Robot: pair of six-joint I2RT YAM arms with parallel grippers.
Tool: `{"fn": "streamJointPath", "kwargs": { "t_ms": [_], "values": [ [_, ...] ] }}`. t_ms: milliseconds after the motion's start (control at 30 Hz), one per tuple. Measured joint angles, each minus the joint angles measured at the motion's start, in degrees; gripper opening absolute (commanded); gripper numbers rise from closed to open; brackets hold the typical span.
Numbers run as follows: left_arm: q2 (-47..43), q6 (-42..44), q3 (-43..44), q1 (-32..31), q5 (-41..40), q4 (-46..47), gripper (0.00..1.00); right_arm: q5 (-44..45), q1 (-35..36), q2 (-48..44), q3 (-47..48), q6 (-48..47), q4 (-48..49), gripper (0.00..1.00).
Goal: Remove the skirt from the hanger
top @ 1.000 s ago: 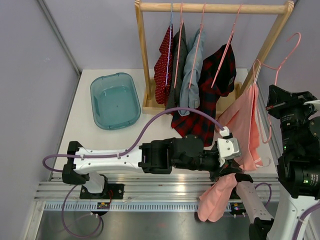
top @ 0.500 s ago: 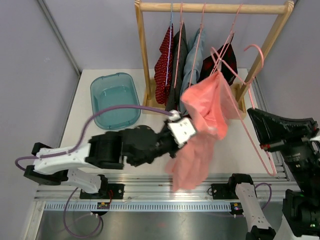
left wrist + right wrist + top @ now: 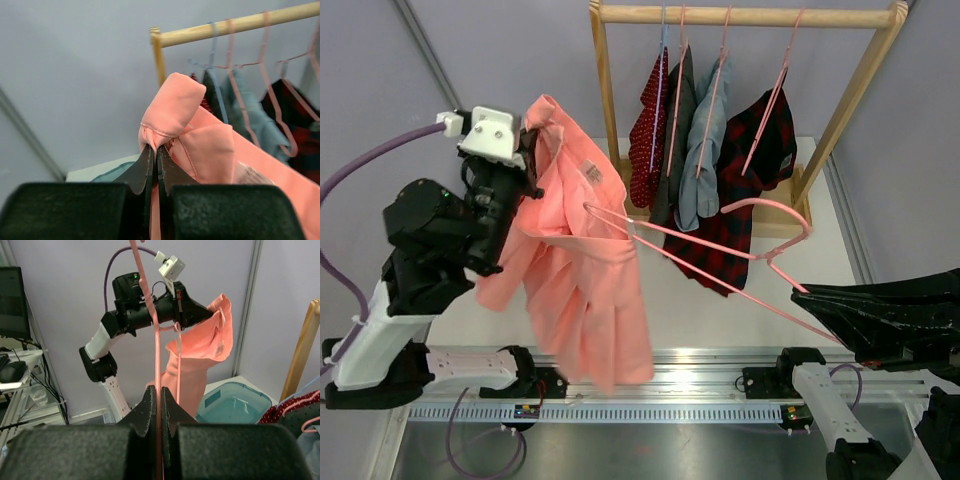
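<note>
Over on the left, the left arm's fingers (image 3: 153, 154) are clenched on a fold at the top of the pink skirt (image 3: 582, 290). They hold it high, so the cloth hangs down past the near edge of the worktop (image 3: 720, 312). To the right of it the pink hanger (image 3: 157, 350) lies stretched almost flat across the middle. Its far tip is at the skirt's edge and, as far as I can judge, not yet clear of the cloth; I cannot tell whether a clip or only a fold catches it. At the far right the right arm's fingers (image 3: 152, 399) are clamped on the hanger's wire. To finish this pull well, I'd say the two arms should draw apart along the line of the hanger. The left should carry the skirt leftward and the right hold firm, so the tip slides out rather than snagging or tearing the cloth. Neither grip should loosen until cloth and wire are well apart, and the hook should stay away from the clothes on the rail. Counting from the left: one skirt, one teal tub (image 3: 232, 405) seen only in the wrist views, one hanger in hand, one wooden rail (image 3: 740, 15) carrying four hangers with four garments, and two arms.
</note>
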Motion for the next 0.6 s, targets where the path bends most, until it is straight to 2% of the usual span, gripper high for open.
{"fn": "streamJointPath", "kwargs": {
  "t_ms": [133, 167, 333, 433, 600],
  "values": [
    [4.8, -0.8, 1.4, 12.7, 3.0, -0.3, 0.0, 0.7, 1.7, 0.1, 0.0, -6.1, -6.2, 0.0],
    [7.6, -1.8, 3.9, 17.7, 4.8, -1.3, 0.0, 1.1, 1.9, 0.1, -0.4, -7.1, -6.9, 0.0],
    [22.2, -4.9, 19.2, 33.6, 10.8, -3.5, 0.0, 5.0, 1.9, 0.0, -4.9, -11.3, -10.8, 0.0],
    [28.9, -5.7, 28.2, 39.7, 13.5, -3.3, 0.0, 7.7, 2.0, -0.3, -7.7, -13.4, -13.6, 0.0],
    [32.5, -8.4, 33.1, 48.5, 18.0, -2.5, 0.0, 13.0, 3.1, -0.9, -9.5, -16.6, -18.1, 0.0]
  ]
}}
